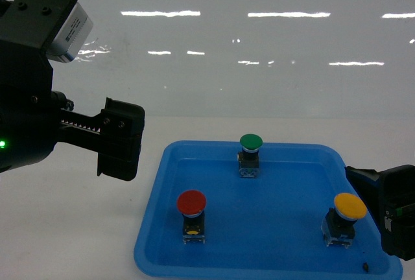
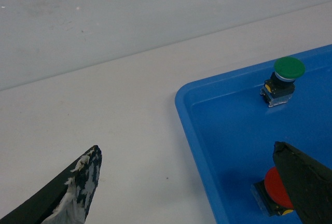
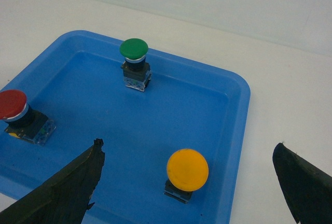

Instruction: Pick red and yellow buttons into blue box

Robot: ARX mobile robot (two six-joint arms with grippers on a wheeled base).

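The red button (image 1: 192,203) stands at the front left of a shallow blue tray (image 1: 259,267) and the yellow button (image 1: 349,207) at its front right, each upright on its switch block. My left gripper (image 1: 120,140) hangs open above the table, left of the tray. In the left wrist view it (image 2: 187,147) straddles the tray's left rim, and its right finger (image 2: 306,182) partly covers the red button (image 2: 275,190). My right gripper (image 3: 189,146) is open above the yellow button (image 3: 187,169), holding nothing. The blue box is out of view.
A green-capped button (image 1: 250,142) stands at the back middle of the tray. The tray rests on a white table (image 1: 71,228) with a glossy white wall (image 1: 259,85) behind it. The right arm (image 1: 389,218) sits at the tray's right edge.
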